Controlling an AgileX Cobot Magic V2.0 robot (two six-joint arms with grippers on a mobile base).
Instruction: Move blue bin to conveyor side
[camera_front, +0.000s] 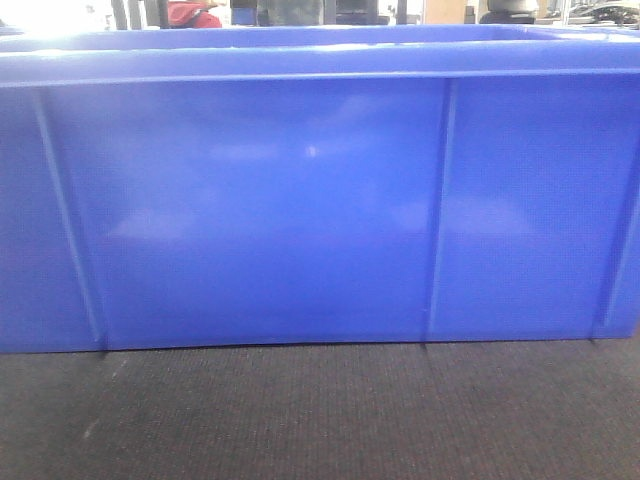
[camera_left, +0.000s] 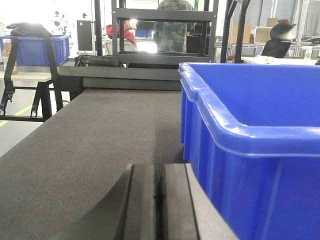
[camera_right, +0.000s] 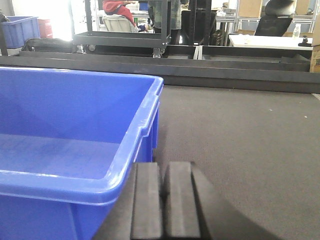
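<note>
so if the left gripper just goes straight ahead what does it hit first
Probably nothing soon: the left gripper, jaws shut, points along bare mat just left of the bin. The black frame stands farther ahead.

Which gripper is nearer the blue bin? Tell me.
Neither clearly. The left gripper, shut, sits beside the blue bin at its left end; the right gripper, shut, sits at its right end.

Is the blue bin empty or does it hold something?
As far as visible, empty. The right wrist view shows the blue bin with a bare floor and walls; the nearest part of its floor is hidden.
</note>
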